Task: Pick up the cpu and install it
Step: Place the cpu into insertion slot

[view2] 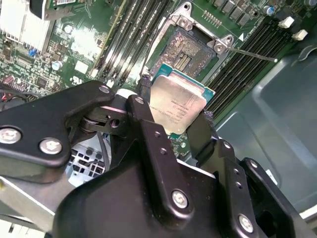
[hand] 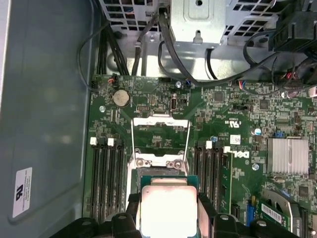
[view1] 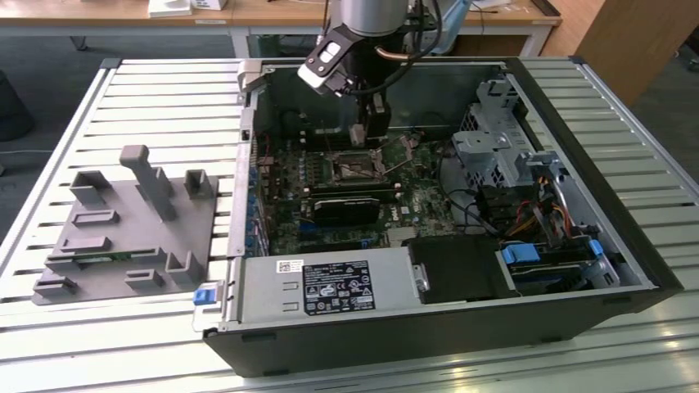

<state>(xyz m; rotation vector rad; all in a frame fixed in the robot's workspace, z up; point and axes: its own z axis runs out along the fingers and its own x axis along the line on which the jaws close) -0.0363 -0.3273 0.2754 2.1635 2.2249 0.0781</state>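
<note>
Second wrist view: the end effector (view2: 176,101) is clamped on the cpu (view2: 179,108), with black fingers (view2: 148,119) on opposite edges. The chip is tilted, close over the open motherboard socket (view2: 187,52). In the exterior view this happens inside the computer case (view1: 437,336) on the table (view1: 164,90). A grey fixture tray (view1: 110,246) lies well apart at the exterior view's left.
</note>
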